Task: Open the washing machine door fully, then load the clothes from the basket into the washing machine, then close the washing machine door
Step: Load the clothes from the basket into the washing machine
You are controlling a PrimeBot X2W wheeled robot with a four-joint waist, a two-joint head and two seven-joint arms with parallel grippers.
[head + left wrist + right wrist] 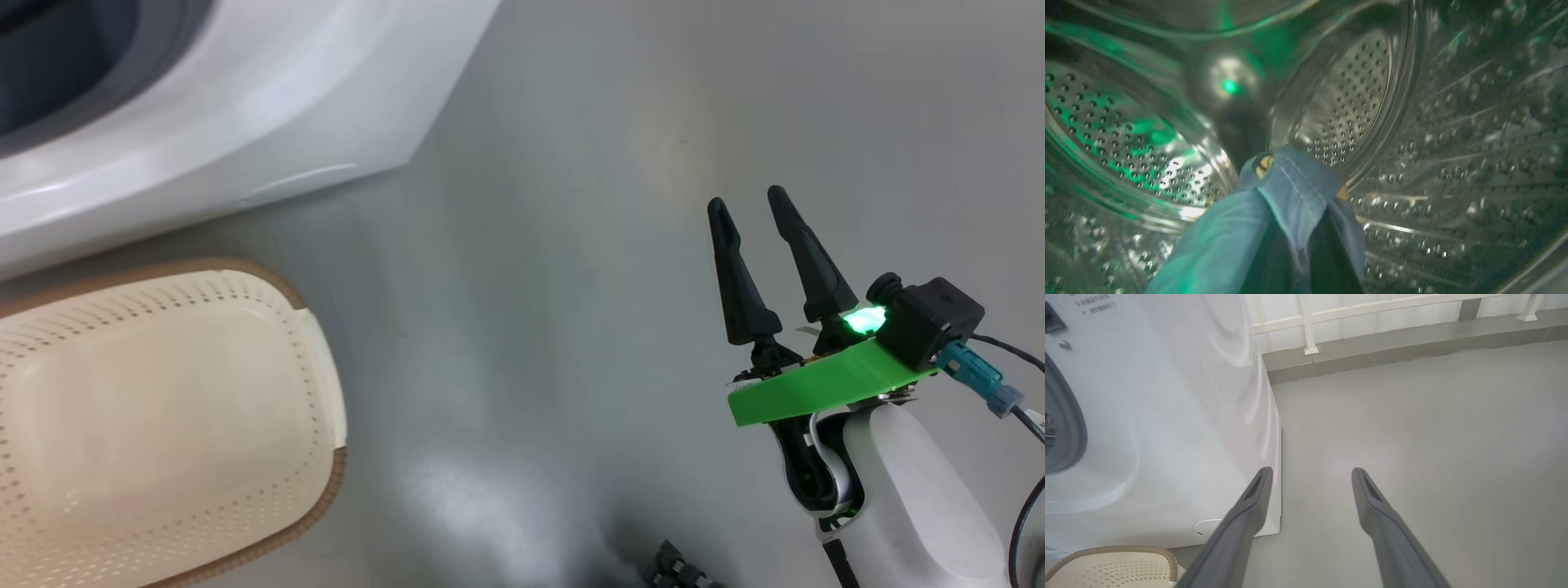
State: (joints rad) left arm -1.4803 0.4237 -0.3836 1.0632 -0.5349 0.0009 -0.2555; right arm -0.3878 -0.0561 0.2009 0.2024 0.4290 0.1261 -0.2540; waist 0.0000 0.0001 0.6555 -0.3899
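Observation:
My left gripper (1300, 220) reaches inside the washing machine's steel perforated drum (1355, 102), shut on a light-blue garment (1294, 188) that drapes over and hides its fingers. An orange and dark print shows at the fold. The white washing machine (245, 106) stands at the upper left of the head view, its grey gasket (139, 73) in the corner. The cream basket (277, 282) sits on the floor before it, and the part in view is bare inside. My right gripper (746, 198) hangs open over the floor to the right, holding nothing. The washing machine door is out of view.
Grey floor (571, 245) stretches to the right of the machine. In the right wrist view the open right gripper (1311, 470) points along the machine's side panel (1237, 396), with the basket (1106, 565) at the bottom left. A white railing (1372, 310) on a low kerb runs across the back.

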